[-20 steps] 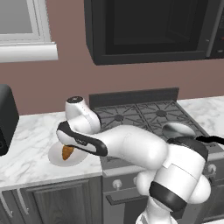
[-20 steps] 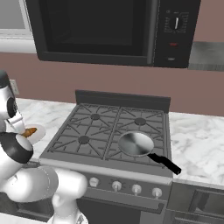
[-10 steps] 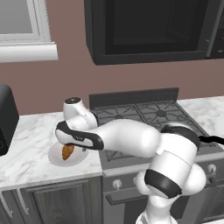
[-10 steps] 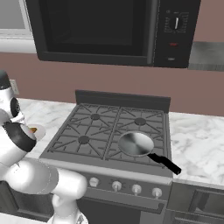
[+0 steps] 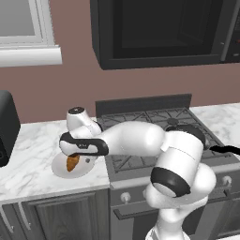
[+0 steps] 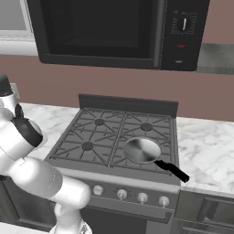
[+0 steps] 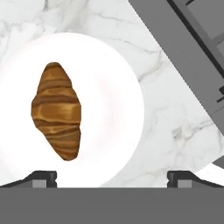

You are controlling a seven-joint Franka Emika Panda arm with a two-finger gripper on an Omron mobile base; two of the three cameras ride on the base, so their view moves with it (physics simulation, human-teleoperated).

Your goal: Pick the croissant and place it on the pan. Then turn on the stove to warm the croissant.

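- A black appliance (image 5: 7,127) stands at the far left of the marble table (image 5: 28,159), under a window sill (image 5: 29,55)
- A round white plate (image 5: 61,168) lies on the table just left of the stove (image 6: 119,137), near the table's front edge
- The croissant (image 5: 72,162) lies on that plate; in the hand view the croissant (image 7: 57,110) sits left of the plate's middle, long axis running up and down the picture, with bare plate (image 7: 113,109) to its right
- The gripper (image 7: 112,178) hangs over the plate with its jaws wide apart and nothing between them; the croissant is above the left fingertip (image 7: 43,178) in the hand view, not touched by it
- In the left base view the arm's hand (image 5: 82,145) is directly above the plate
- The pan (image 6: 141,150) rests on the stove's near right burner, well apart from the croissant, its black handle (image 6: 172,171) pointing to the near right
- A black microwave (image 6: 119,32) hangs above the stove
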